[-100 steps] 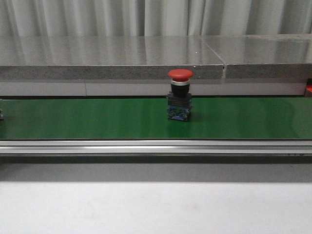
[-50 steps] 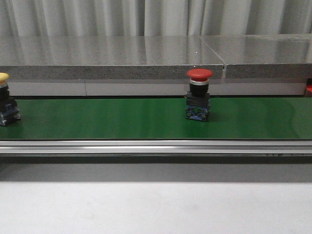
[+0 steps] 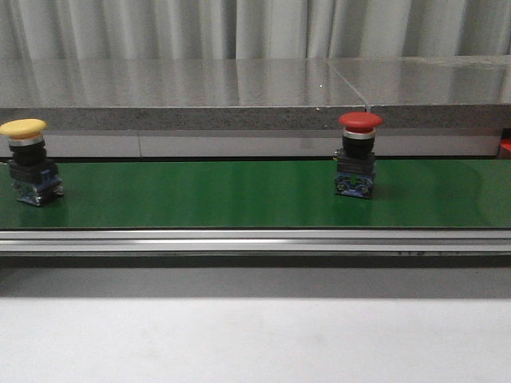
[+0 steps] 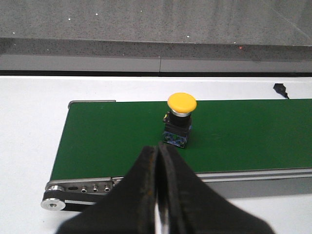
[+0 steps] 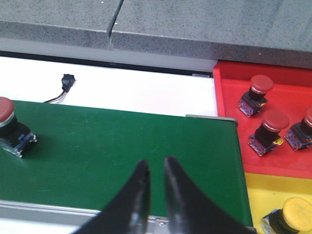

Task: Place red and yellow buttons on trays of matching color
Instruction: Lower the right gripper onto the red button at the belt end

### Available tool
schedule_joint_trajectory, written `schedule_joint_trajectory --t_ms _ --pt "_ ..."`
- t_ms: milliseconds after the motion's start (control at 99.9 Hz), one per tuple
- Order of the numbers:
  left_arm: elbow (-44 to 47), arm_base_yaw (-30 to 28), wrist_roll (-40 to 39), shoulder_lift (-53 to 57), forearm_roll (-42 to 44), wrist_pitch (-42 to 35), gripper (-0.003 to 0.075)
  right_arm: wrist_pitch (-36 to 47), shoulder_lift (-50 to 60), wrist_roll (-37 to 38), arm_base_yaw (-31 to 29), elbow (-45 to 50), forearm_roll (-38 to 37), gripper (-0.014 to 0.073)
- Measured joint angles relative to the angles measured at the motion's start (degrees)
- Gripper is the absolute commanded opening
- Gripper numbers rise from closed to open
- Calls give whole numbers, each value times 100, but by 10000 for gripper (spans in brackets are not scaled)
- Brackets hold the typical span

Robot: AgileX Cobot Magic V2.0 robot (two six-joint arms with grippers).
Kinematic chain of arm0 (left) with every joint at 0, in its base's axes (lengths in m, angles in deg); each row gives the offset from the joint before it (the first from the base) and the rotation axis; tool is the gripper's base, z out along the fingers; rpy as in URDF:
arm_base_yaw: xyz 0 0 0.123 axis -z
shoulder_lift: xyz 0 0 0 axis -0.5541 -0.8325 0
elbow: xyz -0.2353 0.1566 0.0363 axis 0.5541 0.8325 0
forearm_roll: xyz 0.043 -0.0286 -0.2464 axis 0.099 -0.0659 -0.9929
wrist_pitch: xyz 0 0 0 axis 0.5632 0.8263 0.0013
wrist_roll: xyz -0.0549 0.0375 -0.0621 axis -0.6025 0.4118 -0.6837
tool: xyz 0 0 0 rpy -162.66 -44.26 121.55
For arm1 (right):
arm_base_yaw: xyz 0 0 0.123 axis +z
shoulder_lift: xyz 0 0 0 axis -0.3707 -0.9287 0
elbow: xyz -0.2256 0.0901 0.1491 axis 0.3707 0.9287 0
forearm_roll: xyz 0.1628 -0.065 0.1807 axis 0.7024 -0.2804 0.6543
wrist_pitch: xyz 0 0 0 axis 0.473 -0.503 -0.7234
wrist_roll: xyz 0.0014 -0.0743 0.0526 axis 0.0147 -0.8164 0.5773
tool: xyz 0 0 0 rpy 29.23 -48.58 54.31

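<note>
A red button (image 3: 358,155) stands upright on the green belt (image 3: 200,195), right of centre, and shows again (image 5: 7,124) in the right wrist view. A yellow button (image 3: 28,171) stands near the belt's left end. In the left wrist view the yellow button (image 4: 180,119) is just beyond my left gripper (image 4: 158,148), whose jaws are shut with nothing between them. My right gripper (image 5: 155,165) hovers over the belt's right end, its fingers a narrow gap apart and holding nothing. Past that end lie the red tray (image 5: 229,126) and the yellow tray (image 5: 258,190).
Three red buttons (image 5: 268,129) sit in the red tray and one yellow button (image 5: 290,214) in the yellow tray. A grey stone ledge (image 3: 239,96) runs behind the belt. A metal rail (image 3: 239,239) borders its front. A black plug (image 5: 66,80) lies on the white table.
The red button has ridden the belt to the right. The yellow button has come into view from the left edge and moved right with it.
</note>
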Motion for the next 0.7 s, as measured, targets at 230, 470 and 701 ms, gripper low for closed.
schedule_joint_trajectory --t_ms 230,470,701 --pt "0 0 0 0 0 0 -19 -279 0 0 0 0 0 664" --pt "0 0 0 0 0 0 -19 -598 0 0 27 0 0 664" --pt "0 0 0 0 0 0 -19 -1177 -639 -58 320 -452 0 664"
